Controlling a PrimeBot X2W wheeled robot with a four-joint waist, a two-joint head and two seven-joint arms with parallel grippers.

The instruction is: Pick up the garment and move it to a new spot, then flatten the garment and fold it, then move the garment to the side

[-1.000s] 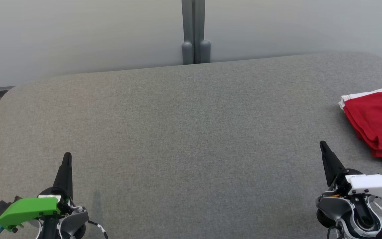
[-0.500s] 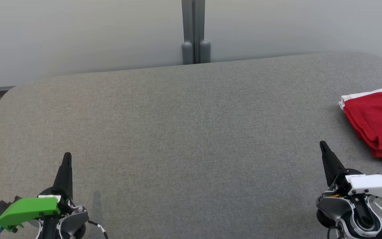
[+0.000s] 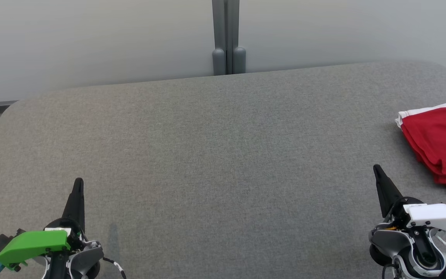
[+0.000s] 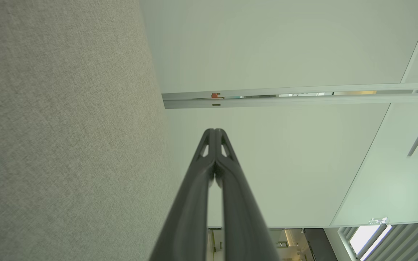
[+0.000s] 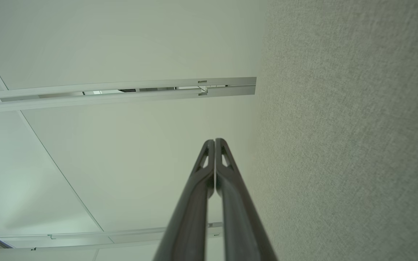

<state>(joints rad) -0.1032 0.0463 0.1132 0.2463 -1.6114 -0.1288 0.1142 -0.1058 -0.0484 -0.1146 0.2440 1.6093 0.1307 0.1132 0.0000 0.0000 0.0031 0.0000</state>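
Observation:
The garment [image 3: 441,143], red with a white band, lies folded at the right edge of the grey fabric table [image 3: 215,155], partly cut off by the head view's border. My right gripper [image 3: 378,170] rests at the lower right, shut, a short way left of and nearer than the garment, holding nothing. My left gripper [image 3: 78,183] sits at the lower left, also shut and empty. In the wrist views the left gripper [image 4: 214,131] and right gripper [image 5: 214,141] each show their fingertips pressed together, pointing toward the pale wall.
A pale partition wall [image 3: 91,38] runs behind the table, with a grey post [image 3: 227,37] at its middle. The table's rounded far corners sit close to the wall. The table edge lies just beyond the garment on the right.

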